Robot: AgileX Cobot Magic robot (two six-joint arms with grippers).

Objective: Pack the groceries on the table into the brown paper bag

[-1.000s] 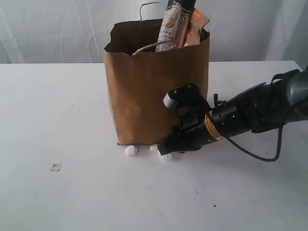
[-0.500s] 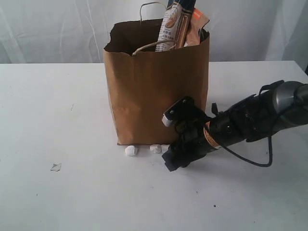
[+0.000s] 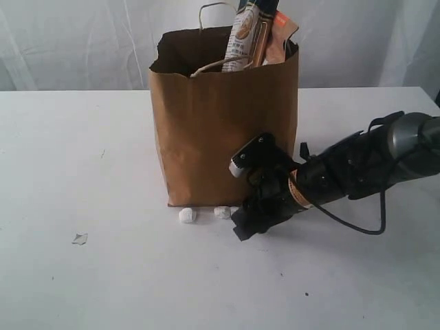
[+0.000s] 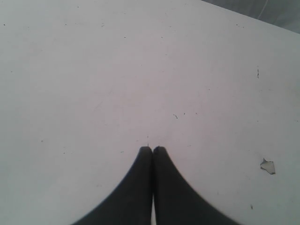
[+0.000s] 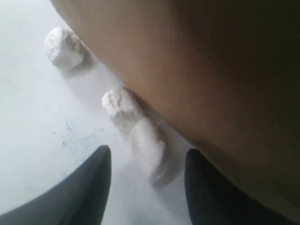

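Note:
The brown paper bag (image 3: 223,117) stands upright mid-table, its wall (image 5: 215,70) filling the upper right of the right wrist view. The pasta packet (image 3: 247,31) and the kraft pouch with orange label (image 3: 283,31) stick out of its top. The jars, bottle and white carton are not visible. My right gripper (image 3: 240,228) lies low at the foot of the bag's front right corner. It is open (image 5: 147,159), with a small white lump (image 5: 147,147) just ahead between its fingertips, not gripped. My left gripper (image 4: 152,149) is shut and empty over the bare table (image 4: 117,70).
Two more white lumps (image 3: 186,215) (image 3: 222,212) lie along the bag's front foot, also visible from the right wrist (image 5: 63,47) (image 5: 121,105). A small paper scrap (image 3: 80,238) (image 4: 267,166) lies on the table at front left. A white curtain hangs behind.
My right gripper has drawn back a little from the bag's foot toward the front. The lump that was at its tip now lies close to the bag. The bag stays put.

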